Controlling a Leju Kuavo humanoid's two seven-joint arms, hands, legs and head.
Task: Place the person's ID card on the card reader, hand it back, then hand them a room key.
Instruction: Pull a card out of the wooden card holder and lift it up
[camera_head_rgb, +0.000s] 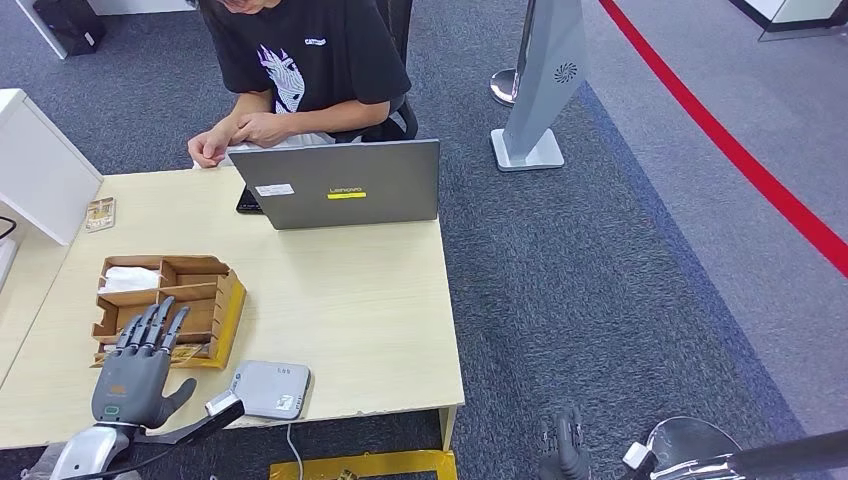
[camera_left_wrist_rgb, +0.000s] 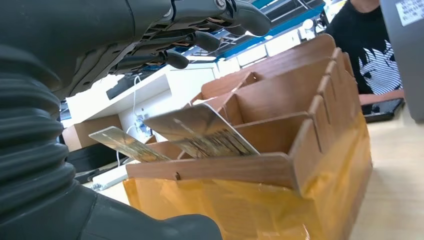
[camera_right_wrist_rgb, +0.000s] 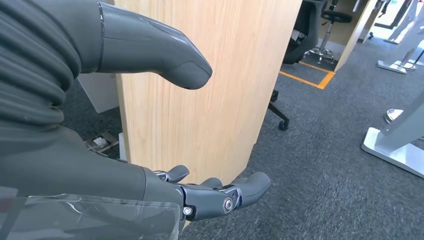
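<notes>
My left hand (camera_head_rgb: 135, 370) hovers open over the near end of a wooden organiser box (camera_head_rgb: 205, 300), fingers stretched toward it and holding nothing. In the left wrist view the fingers (camera_left_wrist_rgb: 200, 35) reach above the box (camera_left_wrist_rgb: 280, 165), where two patterned key cards (camera_left_wrist_rgb: 200, 132) lean in the near compartments. A grey card reader (camera_head_rgb: 270, 388) lies at the table's front edge, just right of that hand. My right hand (camera_head_rgb: 565, 445) hangs open below the table's right side; its thumb (camera_right_wrist_rgb: 150, 50) and fingers (camera_right_wrist_rgb: 220, 195) hold nothing. The person (camera_head_rgb: 300, 60) sits behind the laptop, hands (camera_head_rgb: 240, 132) together at the far edge.
A grey laptop (camera_head_rgb: 345, 185) stands open at the table's far side with a black phone (camera_head_rgb: 248, 203) behind it. A white box (camera_head_rgb: 40, 170) and a small card-like item (camera_head_rgb: 100, 213) sit at the far left. The wooden table side panel (camera_right_wrist_rgb: 210, 75) is beside my right hand. A stand base (camera_head_rgb: 528, 150) rests on the carpet.
</notes>
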